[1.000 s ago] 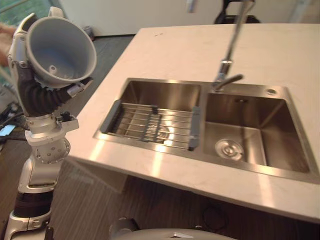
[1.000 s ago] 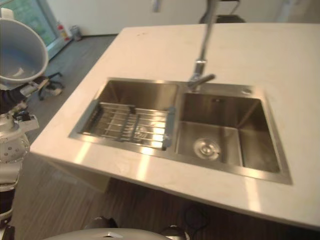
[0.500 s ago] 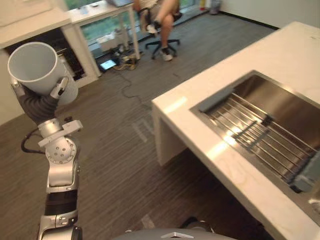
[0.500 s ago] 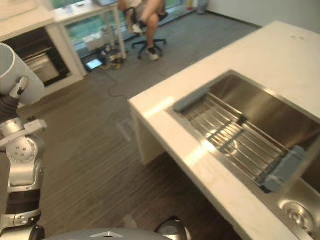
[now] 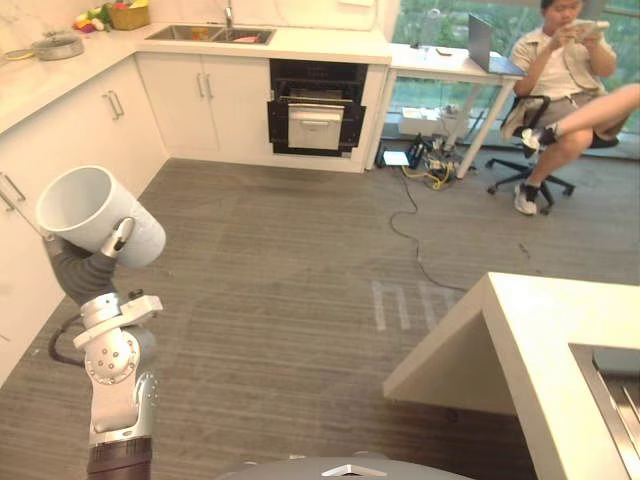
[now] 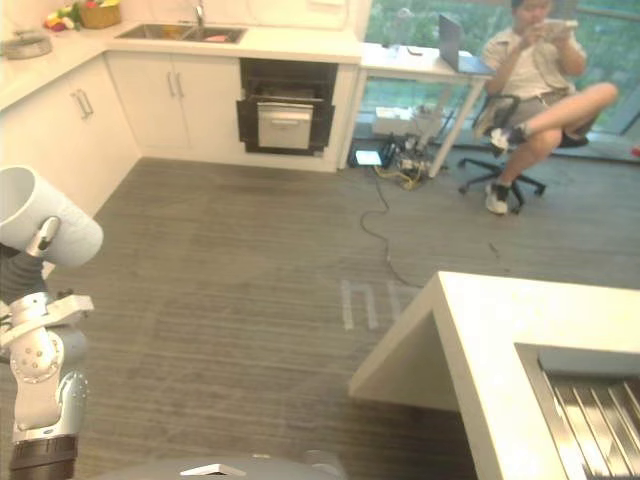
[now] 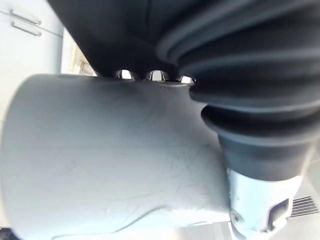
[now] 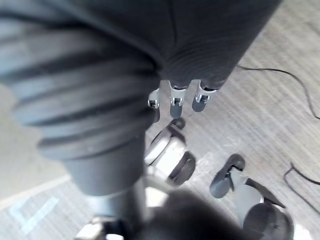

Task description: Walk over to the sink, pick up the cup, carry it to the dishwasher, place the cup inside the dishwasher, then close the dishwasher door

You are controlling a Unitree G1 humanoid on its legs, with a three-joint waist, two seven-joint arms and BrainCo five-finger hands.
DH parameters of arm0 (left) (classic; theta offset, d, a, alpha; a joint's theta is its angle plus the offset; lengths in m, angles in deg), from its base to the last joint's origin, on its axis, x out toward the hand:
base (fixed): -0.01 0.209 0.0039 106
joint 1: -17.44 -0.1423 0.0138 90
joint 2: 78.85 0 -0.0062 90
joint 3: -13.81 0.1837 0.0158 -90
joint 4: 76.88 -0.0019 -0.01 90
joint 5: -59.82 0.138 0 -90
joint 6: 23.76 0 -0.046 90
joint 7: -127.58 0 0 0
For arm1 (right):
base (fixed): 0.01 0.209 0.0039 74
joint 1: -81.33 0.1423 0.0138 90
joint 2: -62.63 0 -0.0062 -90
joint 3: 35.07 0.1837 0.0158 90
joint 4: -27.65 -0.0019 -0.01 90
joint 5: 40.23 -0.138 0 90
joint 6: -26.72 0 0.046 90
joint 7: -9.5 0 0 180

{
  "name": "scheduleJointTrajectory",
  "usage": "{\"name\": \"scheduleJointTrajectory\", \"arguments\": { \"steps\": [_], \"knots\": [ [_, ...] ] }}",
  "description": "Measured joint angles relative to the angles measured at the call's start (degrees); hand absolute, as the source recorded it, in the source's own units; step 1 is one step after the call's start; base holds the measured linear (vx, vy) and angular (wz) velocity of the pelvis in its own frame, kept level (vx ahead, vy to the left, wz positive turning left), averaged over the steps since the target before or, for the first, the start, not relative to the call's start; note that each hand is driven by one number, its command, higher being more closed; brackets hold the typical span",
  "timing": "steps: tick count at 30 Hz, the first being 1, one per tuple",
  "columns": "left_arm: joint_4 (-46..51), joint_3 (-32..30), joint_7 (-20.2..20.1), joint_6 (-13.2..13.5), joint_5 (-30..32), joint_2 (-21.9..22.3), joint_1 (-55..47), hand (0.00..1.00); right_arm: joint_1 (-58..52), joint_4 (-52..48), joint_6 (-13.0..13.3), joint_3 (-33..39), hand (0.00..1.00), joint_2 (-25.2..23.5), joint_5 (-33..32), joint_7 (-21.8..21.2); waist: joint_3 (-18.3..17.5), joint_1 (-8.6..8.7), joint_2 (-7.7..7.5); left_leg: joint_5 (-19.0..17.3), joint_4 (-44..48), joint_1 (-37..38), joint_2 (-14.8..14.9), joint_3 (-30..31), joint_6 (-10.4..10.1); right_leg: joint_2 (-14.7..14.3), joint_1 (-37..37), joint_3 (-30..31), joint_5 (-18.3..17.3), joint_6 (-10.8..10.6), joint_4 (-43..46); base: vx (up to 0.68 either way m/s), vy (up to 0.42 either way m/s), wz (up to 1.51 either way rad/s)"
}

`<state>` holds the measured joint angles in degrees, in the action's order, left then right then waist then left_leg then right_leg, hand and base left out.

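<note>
**Holding the cup (image 5: pixel 100 215) up in the left hand (image 5: pixel 118 238)**

The grey cup was in the left part of the head views, up in the air over the wooden floor (image 5: pixel 280 270). It was tipped on its side, and its open mouth faced the upper left of the frame. The left hand had its fingers (image 7: pixel 157 76) and thumb curled round the cup, so it gripped the cup tight. In the left wrist view the cup's pale side lay right against the hand's dark cover.

The right hand (image 8: pixel 175 102) showed in its own wrist view. Its fingers hung loose above the floor and held nothing.

At the top middle of the head views there was a dishwasher (image 5: pixel 315 110), set in a row of white cupboards (image 5: pixel 200 100). It looked dark inside, with a pale panel across the front. It was well apart from the cup.

A white bench (image 5: pixel 530 340) filled the lower right corner. A bit of the steel sink (image 5: pixel 612 385) was at its right edge.

A person (image 5: pixel 560 60) sat on a chair in the upper right, next to a desk (image 5: pixel 440 62) with a laptop (image 5: pixel 485 45) on it.
</note>
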<state>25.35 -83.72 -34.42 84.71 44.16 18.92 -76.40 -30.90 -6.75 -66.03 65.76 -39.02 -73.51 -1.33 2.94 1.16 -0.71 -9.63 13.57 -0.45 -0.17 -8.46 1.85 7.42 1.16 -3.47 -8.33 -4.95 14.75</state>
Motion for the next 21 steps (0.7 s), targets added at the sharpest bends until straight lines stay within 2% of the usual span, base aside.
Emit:
{"name": "scheduleJointTrajectory", "arguments": {
  "steps": [2, 5, 6, 7, 8, 11, 12, 13, 15, 16, 17, 18, 19, 20, 21],
  "knots": [
    [0.0, 3.1, -1.4, -1.2, 0.0, 1.5, 0.0, 1.00, 1.1, -2.8, -0.3, -1.4, 0.00, 1.0, -0.3, -2.0, 0.5, 0.40, 1.04, -0.1, 1.1, -0.5, 0.2, 2.8, -0.2, -0.6, 0.2, -0.5, -0.3, 0.5, 3.0, 0.14, -0.019, 0.57],
    [-0.4, 6.0, -2.8, -1.7, 0.0, 3.2, -0.5, 1.00, 1.0, -4.1, -1.3, -2.4, 0.00, 0.9, -0.5, -2.4, 1.2, 0.05, 1.01, -0.1, 1.2, 1.5, 0.4, 7.4, -0.6, -1.4, 4.7, -0.2, -2.5, 2.8, 16.2, -0.04, -0.035, 0.75],
    [-2.4, 6.7, -3.5, -1.8, 0.0, 4.0, -0.4, 1.00, 1.5, -4.3, -2.3, -3.3, 0.00, 0.6, -1.2, -1.1, 0.4, -0.03, -0.29, -0.2, 1.2, 1.2, 0.2, 10.5, -1.3, -3.2, 4.1, 1.5, -5.5, 3.5, 11.1, -0.20, -0.084, 0.93],
    [-2.8, 6.6, -3.5, -1.9, 0.1, 3.9, -0.4, 1.00, 1.8, -3.8, -3.0, -4.1, 0.00, 0.4, -1.2, -0.3, 0.2, -0.18, -1.16, -0.7, 1.5, 0.6, -0.4, 11.3, -1.5, -3.2, 3.8, 1.9, -4.4, 4.2, 8.1, -0.20, -0.133, 1.09],
    [-3.6, 6.7, -3.5, -2.1, 0.2, 4.2, -0.6, 1.00, 2.6, -1.7, -4.5, -4.3, 0.00, 0.2, -1.3, 0.3, 0.4, -0.34, -2.37, -2.2, 2.6, 0.5, -1.5, 12.3, -1.4, -2.5, 3.4, 1.8, -2.9, 2.3, 6.5, -0.07, -0.115, 0.67],
    [-4.1, 9.1, -3.5, -2.8, 0.1, 4.8, -2.6, 1.00, 2.2, -2.3, -6.0, -4.3, 0.00, 1.5, -3.0, -0.6, -1.2, -0.64, -1.39, -3.5, 5.0, 0.4, 2.6, 7.7, -1.2, -2.6, 1.6, -2.2, -4.1, 3.5, 4.5, 0.15, -0.102, 0.63],
    [-4.1, 10.6, -3.7, -3.0, 0.1, 4.9, -2.4, 1.00, 2.0, -2.7, -6.1, -4.3, 0.00, 2.1, -3.9, -1.5, -1.2, -0.32, -0.22, -5.4, 12.0, -1.9, 5.1, 4.8, -1.7, -2.7, 0.9, -3.8, -4.9, 3.8, 4.5, 0.20, -0.021, 0.59],
    [-4.0, 12.4, -4.7, -3.4, 0.1, 5.1, -2.3, 1.00, 2.0, -2.8, -6.4, -4.3, 0.00, 2.7, -4.8, -2.2, -1.2, -0.06, 0.58, -5.9, 19.7, -4.3, 6.4, 3.0, -2.6, -2.7, 0.2, -4.5, -6.0, 3.5, 5.0, 0.16, 0.015, 0.51],
    [-3.9, 13.7, -6.0, -3.7, 0.1, 5.7, -2.3, 1.00, 2.1, -2.8, -6.5, -4.4, 0.00, 3.1, -5.2, -2.8, -1.0, -0.10, 1.31, -3.7, 30.3, -8.8, 7.8, 1.9, -2.2, -2.9, -1.2, -4.9, -7.7, 2.6, 6.6, 0.11, 0.036, 0.19],
    [-3.8, 13.9, -6.3, -3.7, 0.1, 6.4, -2.4, 1.00, 1.9, -2.6, -6.5, -4.5, 0.00, 3.4, -5.3, -2.9, -0.5, -0.57, 2.46, -1.7, 36.9, -11.6, 9.1, 1.8, -2.3, -3.3, -1.3, -4.4, -9.1, 2.9, 7.8, 0.07, 0.033, -0.06],
    [-3.7, 13.9, -6.4, -3.7, 0.1, 6.8, -2.4, 1.00, 1.8, -2.6, -6.6, -4.6, 0.00, 3.6, -5.5, -3.1, -0.4, -0.74, 2.59, -0.5, 39.9, -12.6, 10.2, 1.6, -2.3, -3.9, -1.7, -3.8, -9.6, 3.1, 7.9, 0.03, 0.030, -0.37],
    [-3.6, 12.9, -6.6, -3.8, 0.1, 7.2, -2.7, 1.00, 1.8, -2.6, -6.9, -5.2, 0.00, 4.0, -5.7, -3.0, -0.3, -1.22, 2.60, 3.1, 44.9, -14.7, 12.6, 0.2, -2.4, -4.7, -2.9, -2.7, -9.8, 3.5, 7.3, 0.01, 0.026, -0.43],
    [-3.7, 12.4, -6.9, -3.9, 0.1, 7.0, -2.8, 1.00, 1.8, -2.6, -7.1, -5.5, 0.00, 3.9, -5.8, -2.7, 0.0, -1.55, 1.45, 3.5, 46.9, -15.4, 13.6, -0.5, -2.5, -4.5, -3.7, -2.5, -9.6, 3.7, 6.3, 0.11, 0.035, -0.63],
    [-3.8, 12.2, -8.3, -4.0, 0.1, 6.4, -2.7, 1.00, 1.7, -2.6, -7.4, -5.6, 0.00, 3.9, -6.5, -2.3, -0.2, -1.78, 1.22, -1.2, 44.4, -15.2, 15.4, -2.2, -2.0, -4.2, -5.3, -1.3, -8.3, 2.8, 4.3, 0.14, 0.027, -0.48],
    [-3.8, 12.4, -9.0, -4.0, 0.1, 6.1, -2.7, 1.00, 1.8, -2.6, -7.5, -5.6, 0.00, 3.9, -6.7, -2.0, -0.2, -1.77, 1.04, -3.2, 40.9, -14.8, 15.6, -2.9, -2.1, -3.6, -5.7, -0.6, -8.1, 2.4, 3.6, 0.11, 0.004, -0.50]
  ]
}}
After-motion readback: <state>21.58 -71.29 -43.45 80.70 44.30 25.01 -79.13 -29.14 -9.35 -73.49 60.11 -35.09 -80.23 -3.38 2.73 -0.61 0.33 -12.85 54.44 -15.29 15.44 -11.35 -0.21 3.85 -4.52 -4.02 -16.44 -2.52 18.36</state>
